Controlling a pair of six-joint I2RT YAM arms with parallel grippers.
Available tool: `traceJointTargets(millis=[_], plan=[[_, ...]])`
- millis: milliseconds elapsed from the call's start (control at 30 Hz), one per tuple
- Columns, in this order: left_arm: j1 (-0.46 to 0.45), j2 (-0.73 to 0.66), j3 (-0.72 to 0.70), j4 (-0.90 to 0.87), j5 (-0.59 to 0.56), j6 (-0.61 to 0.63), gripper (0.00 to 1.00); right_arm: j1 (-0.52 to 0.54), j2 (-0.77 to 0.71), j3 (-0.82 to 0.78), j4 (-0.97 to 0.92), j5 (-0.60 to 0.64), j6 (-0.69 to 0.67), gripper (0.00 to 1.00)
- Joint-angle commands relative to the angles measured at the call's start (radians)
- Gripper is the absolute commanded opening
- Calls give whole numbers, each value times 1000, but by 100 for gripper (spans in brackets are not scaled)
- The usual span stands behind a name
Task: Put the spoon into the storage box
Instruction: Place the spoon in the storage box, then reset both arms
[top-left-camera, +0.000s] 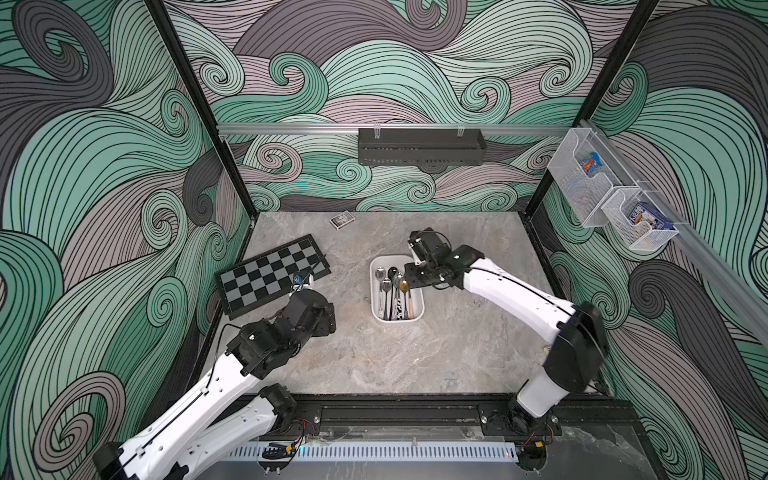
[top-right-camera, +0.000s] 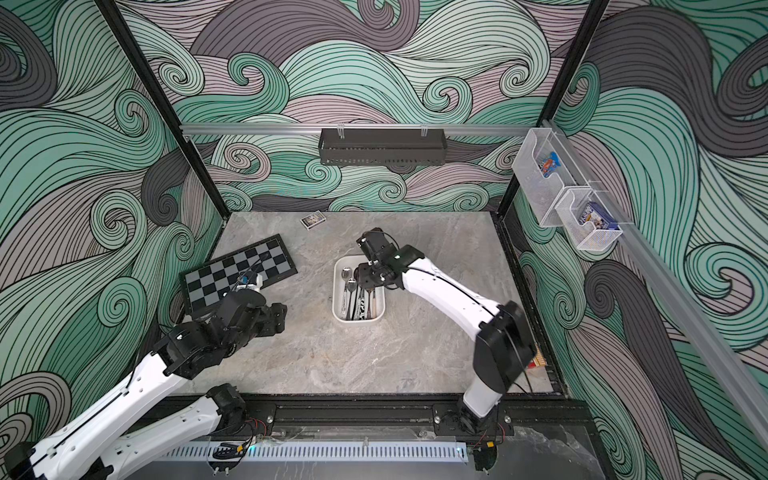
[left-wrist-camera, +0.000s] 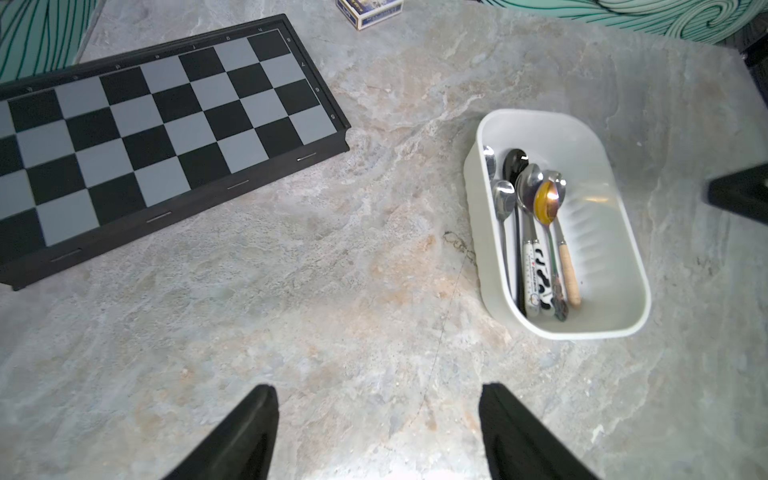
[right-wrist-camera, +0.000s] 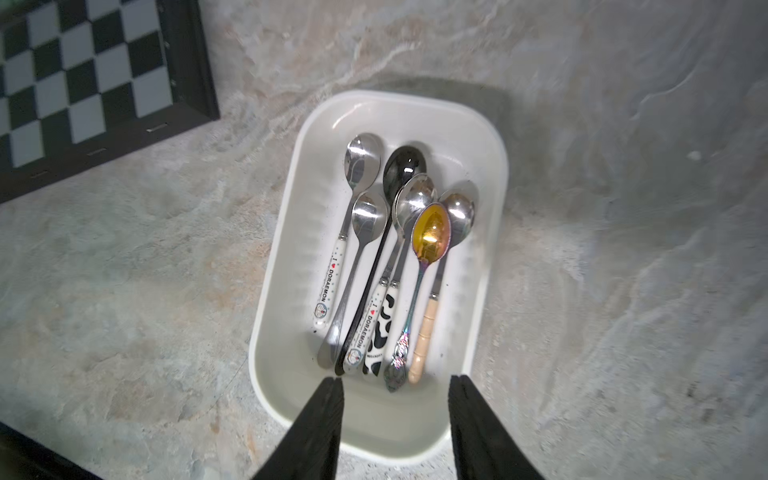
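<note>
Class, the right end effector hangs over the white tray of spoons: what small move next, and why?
Probably lift the right end effector straight up: its jaws stand apart, empty, and the gold-bowled metal spoon already lies inside the shallow white plastic storage box among other spoons.

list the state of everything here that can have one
storage box, open-topped, flat on table, holding spoons
gold spoon, lying in the box atop others, not gripped
left pincer, open, empty, over bare table
right pincer, open, empty, over the box
chessboard, folded, lying flat
small card box, closed, lying flat
wire baskets, hanging, both with packets inside
</note>
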Motion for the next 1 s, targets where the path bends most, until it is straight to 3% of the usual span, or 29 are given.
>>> traceJointTargets(millis=[0,100,167,200,300,400,467,567,667,733,767,833,967], plan=[[9,11,-49,235,-107,73,93,-9,-170,-139,87,113,-91,55],[7,10,-139,444,-186,204,95,-17,-380,-374,254,235,-183,74],[8,14,-230,651,-251,328,95,-27,-540,-600,464,354,-245,94],[9,16,-272,723,-285,370,94,-37,-615,-698,548,384,-273,98],[16,27,-409,976,-394,480,96,-80,-826,-962,790,427,-363,99],[54,69,-556,1300,-390,641,98,-178,-931,-1137,941,460,-347,99],[102,77,-529,1236,-318,646,99,-264,-962,-1154,933,437,-328,99],[223,153,-498,1246,-239,616,99,-367,-868,-1195,1106,327,-419,99],[329,255,-485,1255,-163,578,99,-479,-680,-1190,1156,243,-384,99],[422,374,-522,1379,-55,557,98,-506,-565,-1198,1302,264,-370,99],[447,450,-547,1553,-49,593,98,-522,-527,-1195,1345,239,-393,99],[461,514,-565,1696,9,659,98,-557,-426,-1213,1534,206,-412,99],[530,597,-529,1757,80,655,96,-587,-198,-1212,1848,191,-434,99]])
